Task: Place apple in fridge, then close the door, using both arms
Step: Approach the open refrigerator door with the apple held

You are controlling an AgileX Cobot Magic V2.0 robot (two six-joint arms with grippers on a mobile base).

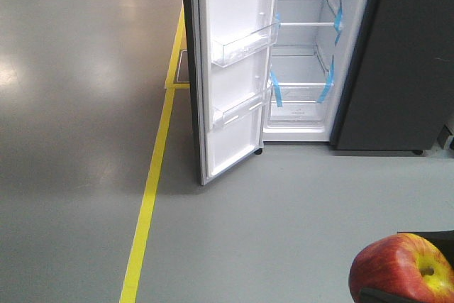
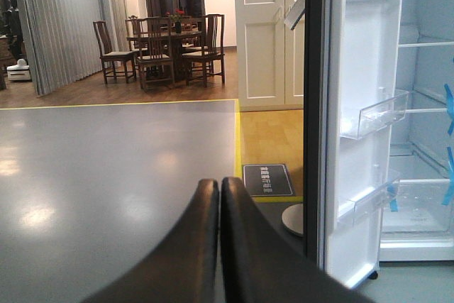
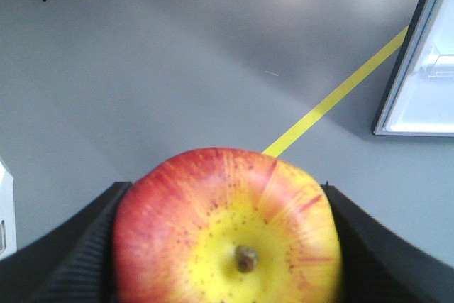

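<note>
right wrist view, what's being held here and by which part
The right gripper holds the apple, clamped at its two opposite sides, with the stem end facing the camera. The left gripper is shut on nothing.

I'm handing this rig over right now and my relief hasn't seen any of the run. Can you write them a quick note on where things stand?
Left gripper: shut, empty.
Right gripper: shut on the apple, some way short of the fridge.
Door: wide open.
Done: apple in hand, door open.
Left: carry the apple in, set it inside, release, pull the arm out, then swing the door shut.
</note>
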